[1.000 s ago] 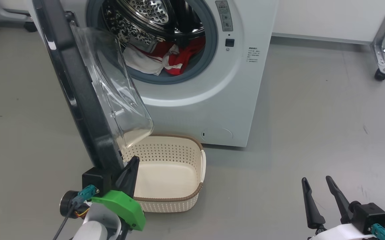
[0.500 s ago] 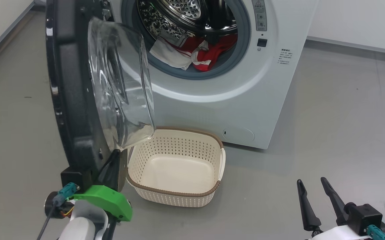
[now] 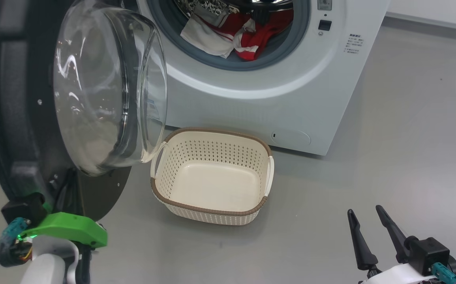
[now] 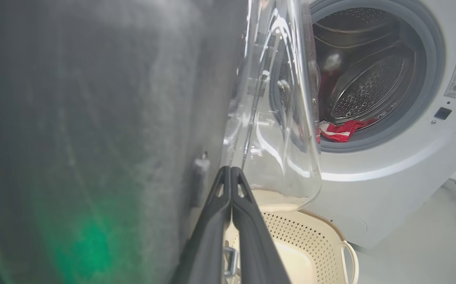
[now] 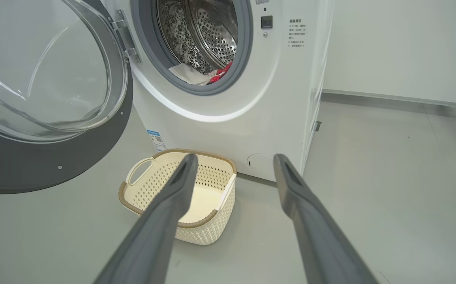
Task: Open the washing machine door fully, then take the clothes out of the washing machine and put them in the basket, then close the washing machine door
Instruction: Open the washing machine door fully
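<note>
- The washing machine door (image 3: 93,90) stands swung wide to the left of the washing machine (image 3: 251,102), with its inner face and glass bowl turned outward. I judge the opening step done or very nearly done.
- The clothes (image 3: 251,35), a red and white garment, lie inside the drum mouth on the lower grey ring. They have not been removed.
- The basket (image 3: 212,132) sits on the floor just in front of the machine, below the opening, with nothing in it.
- Outstanding steps: lifting out the clothes, placing them in the basket, and closing the door.
- The left arm is low at the door's lower edge. The left gripper (image 4: 229,173) has its fingers pressed together with nothing between them, and it lies along the door's inner face beside the bowl. Contact with the door cannot be confirmed.
- The right gripper (image 3: 364,211) hangs low, well apart from the machine. Its fingers are spread and empty and point forward toward the machine's lower front.
</note>
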